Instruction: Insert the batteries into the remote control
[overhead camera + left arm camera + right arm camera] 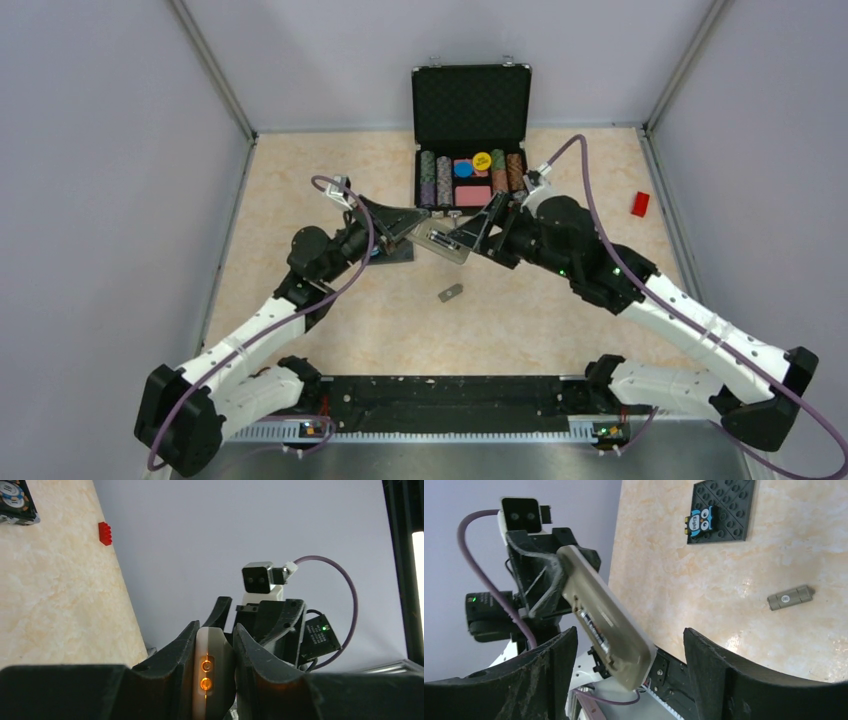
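Observation:
My left gripper (413,231) is shut on one end of the remote control (443,243) and holds it above the table. In the left wrist view the remote (212,680) stands edge-on between the fingers (172,660), with two orange-lit dots on its end. In the right wrist view its grey back (616,625) faces the camera, and a dark battery (591,624) lies in the open compartment. I cannot tell whether a second battery is in it. My right gripper (629,632) is open, with the remote's free end between its fingers, not touching. It also shows in the top view (476,232).
A small grey cover piece (450,293) lies on the table below the remote. A black square pad with an owl tile (722,511) lies under the left arm. An open black case of poker chips (470,150) stands behind. A red brick (640,204) lies at the right wall.

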